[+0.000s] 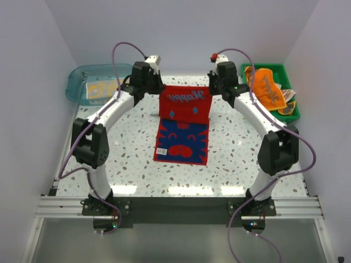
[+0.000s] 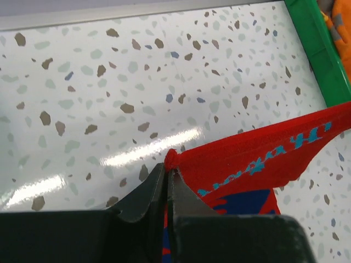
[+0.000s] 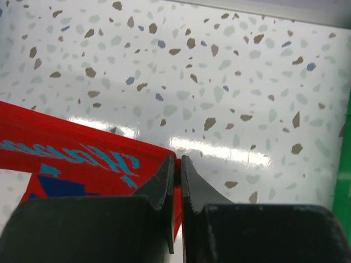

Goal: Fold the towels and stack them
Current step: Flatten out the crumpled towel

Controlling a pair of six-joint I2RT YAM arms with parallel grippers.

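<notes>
Top cam and wrist-cams show left end effector [image 2: 168, 171], right end effector [image 3: 178, 162] pinching towel [image 2: 258, 159].

The top external camera is looking down from above and behind the arms, taking in the whole table [image 1: 126, 159], with the arm bases at the frame's bottom. Each wrist camera is riding very close, looking past the left gripper [image 2: 167, 171] or the right gripper [image 3: 178, 161] at the tabletop. All three are sharing the red towel [image 1: 185, 102]; the green tray [image 1: 274, 67] is showing upper right in the top and left wrist views.
</notes>
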